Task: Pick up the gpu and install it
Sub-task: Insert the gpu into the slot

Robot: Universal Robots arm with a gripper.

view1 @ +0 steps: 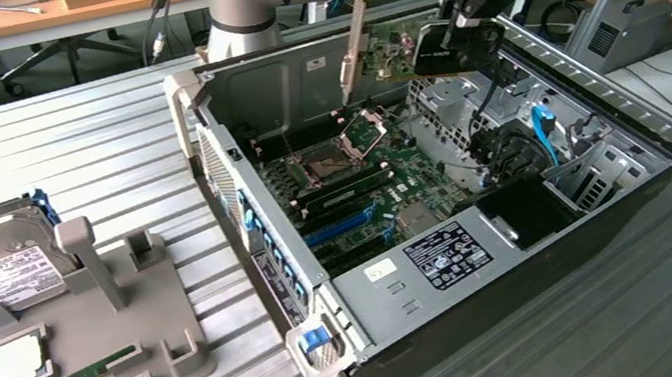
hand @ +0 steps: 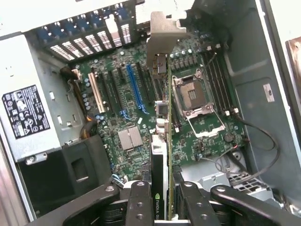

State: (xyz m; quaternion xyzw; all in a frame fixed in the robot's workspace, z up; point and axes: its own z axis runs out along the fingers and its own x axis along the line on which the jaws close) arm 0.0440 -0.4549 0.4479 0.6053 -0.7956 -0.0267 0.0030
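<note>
Lying on the ribbed table (view1: pixel 74 149), the open computer case (view1: pixel 487 286) showed its motherboard (hand: pixel 136 108) bare. Above the board hung the gpu (hand: pixel 161 160), edge-on, clamped in the pincer (hand: pixel 163 193). I judged that a slight tilt or offset could set the card down beside a slot (hand: pixel 133 89), or catch its bracket (hand: pixel 164 33) on the case wall. The card's contact edge was hidden, so its alignment stayed unclear.
</note>
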